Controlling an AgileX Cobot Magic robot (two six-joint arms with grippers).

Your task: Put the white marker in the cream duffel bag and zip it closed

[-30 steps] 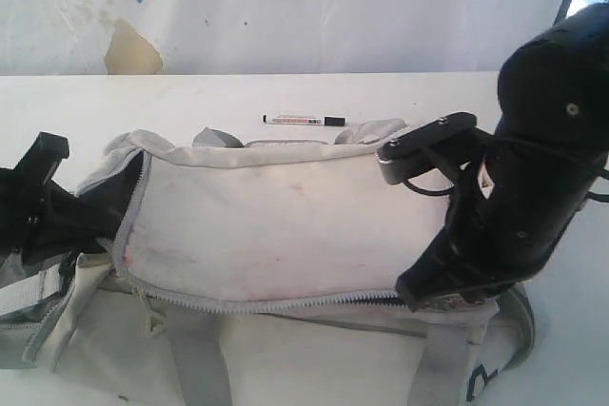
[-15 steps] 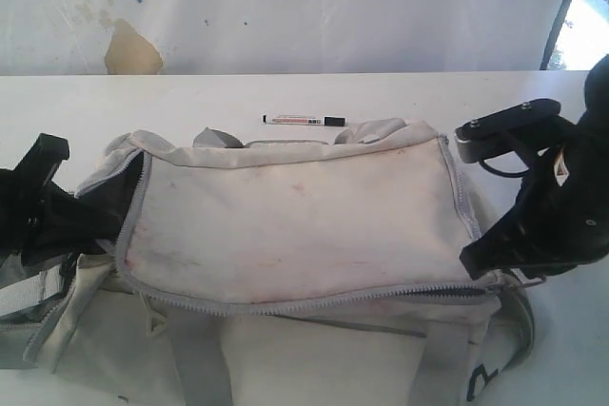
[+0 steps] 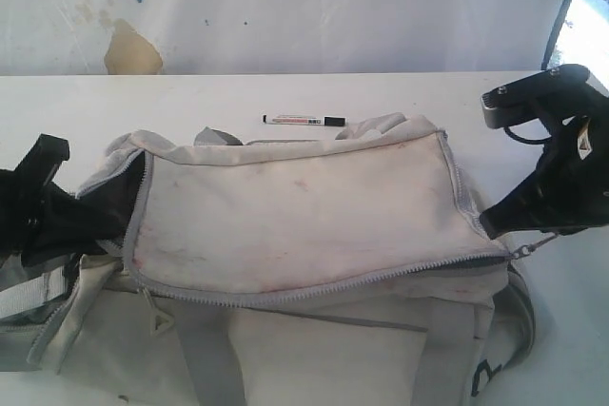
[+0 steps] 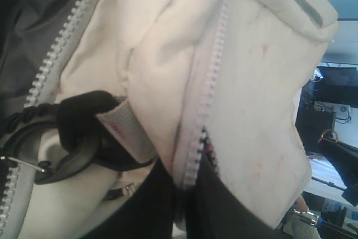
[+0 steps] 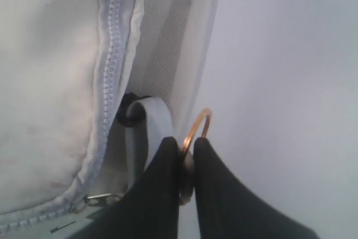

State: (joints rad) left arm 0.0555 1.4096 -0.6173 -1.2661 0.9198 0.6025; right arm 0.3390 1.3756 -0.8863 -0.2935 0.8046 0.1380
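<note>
The cream duffel bag (image 3: pixel 295 206) lies across the table front, its top flap resting loosely with a grey zipper along its edge. The white marker (image 3: pixel 304 121) lies on the table just behind the bag, outside it. My right gripper (image 3: pixel 501 227) is at the bag's right end, shut on the metal zipper pull ring (image 5: pixel 199 122), which sticks out between the fingertips (image 5: pixel 168 148). My left gripper (image 3: pixel 95 227) is at the left end, shut on the bag's zipper edge (image 4: pixel 193 158), where the dark lining (image 3: pixel 122 192) shows.
Grey webbing straps (image 3: pixel 202 358) run down the bag's front. A strap with a black buckle (image 4: pixel 84 132) sits beside the left gripper. The white table (image 3: pixel 238 97) stretches behind the bag to a stained white wall (image 3: pixel 133 49).
My right gripper has travelled right along the bag's front to its right end, drawing the zipper pull with it. The left gripper and the marker have stayed put.
</note>
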